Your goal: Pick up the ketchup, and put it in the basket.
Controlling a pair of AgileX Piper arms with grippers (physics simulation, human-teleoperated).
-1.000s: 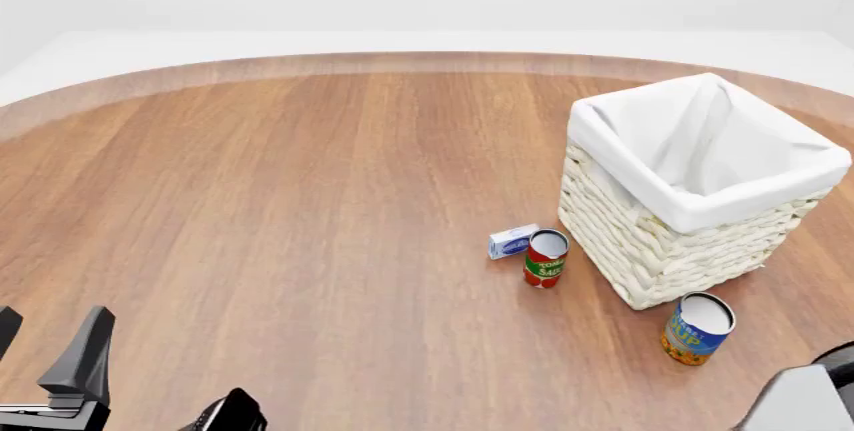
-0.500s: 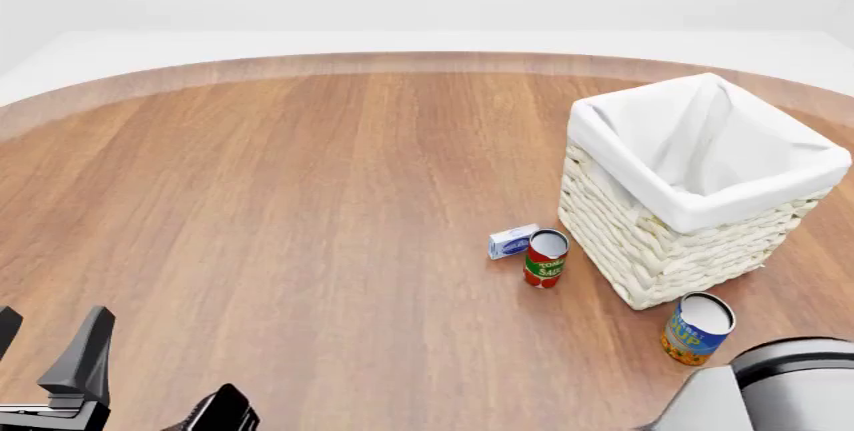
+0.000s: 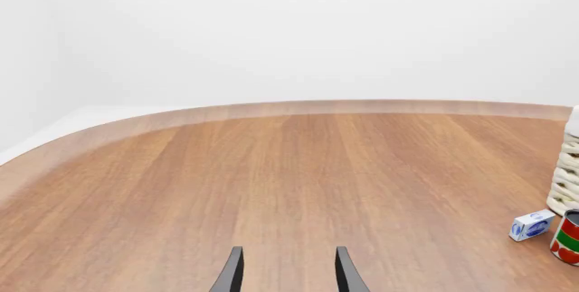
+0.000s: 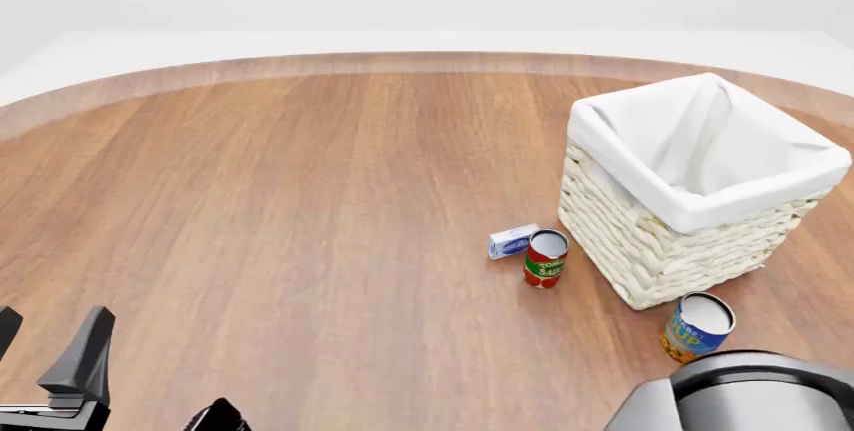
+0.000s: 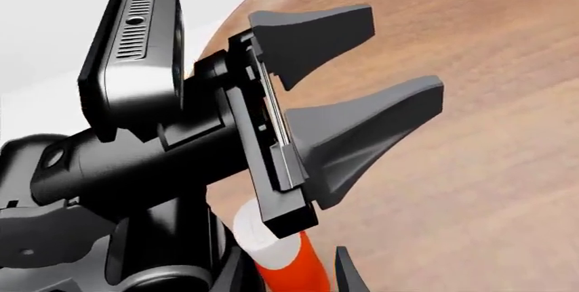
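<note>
Over the last second the right arm has swung into the front view's lower right corner, now covering the lower part of the blue-and-yellow can; the cans, small box and basket have not moved. The ketchup shows only in the right wrist view, white cap up, between the right hand's finger tips, which stand apart and do not visibly touch it; the left arm's hand fills most of that view. Left hand apart, empty, low over bare worktop. Judgement: right arm is lining up on the bottle; grasp not yet made, basket well away on the right.
</note>
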